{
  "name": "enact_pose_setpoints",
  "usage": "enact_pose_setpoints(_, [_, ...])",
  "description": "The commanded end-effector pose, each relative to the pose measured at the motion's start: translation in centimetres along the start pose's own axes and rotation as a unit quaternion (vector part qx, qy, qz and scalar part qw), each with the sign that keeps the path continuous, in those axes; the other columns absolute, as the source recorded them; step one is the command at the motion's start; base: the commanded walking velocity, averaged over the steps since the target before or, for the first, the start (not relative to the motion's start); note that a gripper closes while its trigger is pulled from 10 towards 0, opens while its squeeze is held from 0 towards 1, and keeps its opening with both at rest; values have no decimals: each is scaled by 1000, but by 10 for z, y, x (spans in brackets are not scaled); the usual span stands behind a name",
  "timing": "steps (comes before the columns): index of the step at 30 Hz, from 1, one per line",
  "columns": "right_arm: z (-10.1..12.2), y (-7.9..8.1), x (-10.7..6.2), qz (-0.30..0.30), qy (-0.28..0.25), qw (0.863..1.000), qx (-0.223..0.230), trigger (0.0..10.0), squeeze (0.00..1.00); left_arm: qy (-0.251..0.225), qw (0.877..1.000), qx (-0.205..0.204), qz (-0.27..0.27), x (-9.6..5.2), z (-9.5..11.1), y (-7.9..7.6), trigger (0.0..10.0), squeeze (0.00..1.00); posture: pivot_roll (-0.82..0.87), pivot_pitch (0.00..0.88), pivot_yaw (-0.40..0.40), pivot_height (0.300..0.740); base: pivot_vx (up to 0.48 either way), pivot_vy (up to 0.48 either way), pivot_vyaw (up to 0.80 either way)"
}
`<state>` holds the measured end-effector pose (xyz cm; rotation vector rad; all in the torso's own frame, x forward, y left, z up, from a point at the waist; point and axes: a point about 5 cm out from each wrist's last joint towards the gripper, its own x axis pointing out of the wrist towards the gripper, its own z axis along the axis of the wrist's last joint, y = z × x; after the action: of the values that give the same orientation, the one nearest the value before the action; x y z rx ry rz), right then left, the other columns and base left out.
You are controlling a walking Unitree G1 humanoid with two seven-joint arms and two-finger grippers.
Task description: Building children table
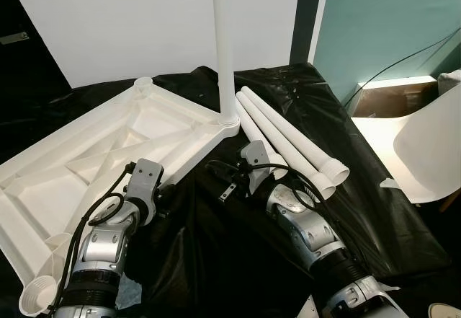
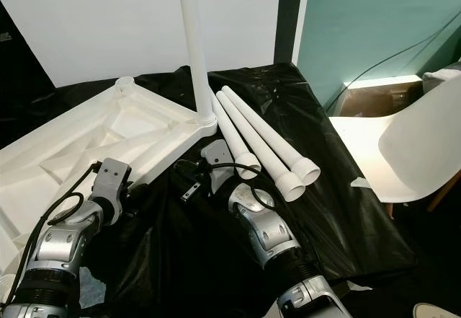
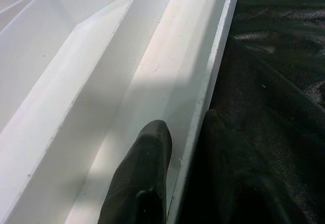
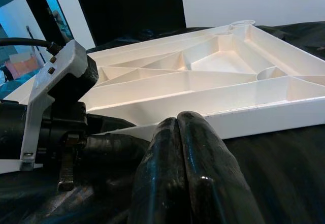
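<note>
Left wrist view: left gripper point(image 3: 185, 148) clamped on the near rim of the upturned white tabletop point(image 1: 94, 159), one finger point(image 3: 139, 178) inside the channel, the other outside against the black sheet point(image 1: 374, 210). Right gripper point(image 4: 177, 148) pressed shut on nothing, resting on the sheet just beside the same rim, close to the left wrist. One white leg point(image 1: 225, 44) already standing upright in the far corner socket. Loose legs point(image 1: 288, 141) lying side by side on the sheet, just right of that corner. White chair point(image 1: 432, 152) further right, off the sheet.
</note>
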<state>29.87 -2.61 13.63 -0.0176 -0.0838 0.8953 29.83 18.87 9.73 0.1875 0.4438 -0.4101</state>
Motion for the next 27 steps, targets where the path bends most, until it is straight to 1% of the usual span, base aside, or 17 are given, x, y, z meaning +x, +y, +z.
enact_pose_setpoints(1, [-2,1,0,0,2,1000,2,10000,0,31,999,-16,-39,5,-14,-14,0,0,127,0,44,740,0,0,0])
enact_pose_setpoints(3, [-2,0,-1,-2,2,1000,3,10000,0,19,998,-63,-14,16,-8,-25,0,0,128,0,44,740,0,0,0])
enact_pose_setpoints(6, [-2,0,-1,-3,2,1000,3,10000,0,9,996,-93,13,24,-2,-28,0,0,127,0,45,740,0,0,0])
enact_pose_setpoints(8, [-2,0,-1,-4,2,1000,3,10000,0,-3,988,-132,81,36,6,-30,0,0,124,0,45,740,0,0,0])
enact_pose_setpoints(9, [-2,0,-1,-4,2,1000,3,10000,0,-3,988,-132,81,36,6,-30,0,0,124,0,45,740,0,0,0])
enact_pose_setpoints(11, [-2,0,-1,-5,2,1000,3,10000,0,-7,979,-140,151,40,8,-25,0,0,121,0,46,740,0,0,0])
enact_pose_setpoints(15, [-2,-1,-1,-6,2,1000,2,10000,0,-8,973,-148,178,41,8,-23,0,0,121,0,46,740,0,0,0])
enact_pose_setpoints(16, [-2,-1,-1,-8,1,1000,2,10000,0,-9,962,-164,218,40,7,-20,0,0,114,0,51,740,0,0,0])
enact_pose_setpoints(18, [-2,-1,-1,-8,1,1000,2,10000,0,-9,962,-164,218,40,7,-20,0,0,114,0,51,740,0,0,0])
enact_pose_setpoints(19, [-2,-1,-1,-9,1,1000,2,10000,0,-9,955,-177,238,39,6,-18,0,0,113,0,51,740,0,0,0])
enact_pose_setpoints(20, [-2,-1,-1,-9,1,1000,2,10000,0,-9,955,-177,238,39,6,-18,0,0,113,0,51,740,0,0,0])
enact_pose_setpoints(21, [-2,-1,-1,-9,1,1000,2,10000,0,-8,945,-199,259,39,5,-18,0,0,113,0,51,740,0,0,0])
enact_pose_setpoints(22, [-2,-1,-1,-9,1,1000,2,10000,0,-8,945,-199,259,39,5,-18,0,0,113,0,51,740,0,0,0])
enact_pose_setpoints(23, [-2,-1,-1,-9,1,1000,2,10000,0,-12,934,-222,280,38,4,-18,0,0,114,0,50,740,0,0,0])
enact_pose_setpoints(24, [-2,-1,-1,-9,1,1000,2,10000,0,-12,934,-222,280,38,4,-18,0,0,114,0,50,740,0,0,0])
enact_pose_setpoints(25, [-2,-1,-1,-9,2,1000,2,10000,0,-29,920,-264,288,39,7,-20,0,0,115,0,49,740,0,0,0])
enact_pose_setpoints(27, [-2,-1,-1,-9,2,1000,2,10000,0,-29,920,-264,288,39,7,-20,0,0,115,0,49,740,0,0,0])
